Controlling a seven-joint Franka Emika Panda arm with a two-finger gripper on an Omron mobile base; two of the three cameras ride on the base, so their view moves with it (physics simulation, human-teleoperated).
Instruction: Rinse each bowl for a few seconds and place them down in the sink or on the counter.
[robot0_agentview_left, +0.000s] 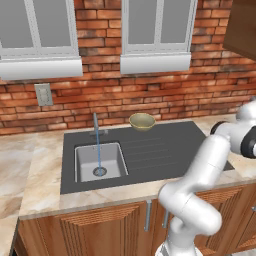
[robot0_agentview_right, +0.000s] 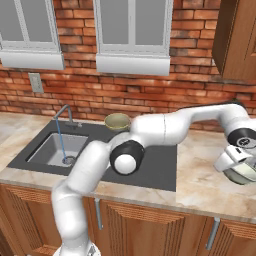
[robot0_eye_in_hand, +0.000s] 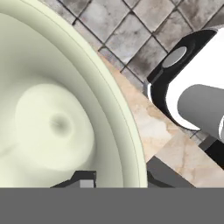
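The paler cream-green bowl (robot0_eye_in_hand: 57, 118) is close in front of the hand camera. My gripper (robot0_eye_in_hand: 118, 179) is shut on its rim, with one fingertip (robot0_eye_in_hand: 83, 177) inside the bowl and the other outside. From the right base camera, gripper (robot0_agentview_right: 239, 161) and bowl (robot0_agentview_right: 246, 174) are at the far right over the counter (robot0_agentview_right: 200, 170). The olive-tan bowl (robot0_agentview_left: 142, 121) (robot0_agentview_right: 117, 121) sits upright at the back edge of the sink (robot0_agentview_left: 165, 150), far from the gripper. A thin stream of water (robot0_agentview_left: 97, 150) runs from the faucet (robot0_agentview_left: 95, 122) into the basin (robot0_agentview_left: 85, 162).
A brick wall with windows runs behind the counter. A brown wall cabinet (robot0_agentview_right: 235, 40) hangs above the right end. My own arm (robot0_agentview_right: 165, 127) stretches across the drainboard. Tiled floor (robot0_eye_in_hand: 131, 26) shows past the counter's edge.
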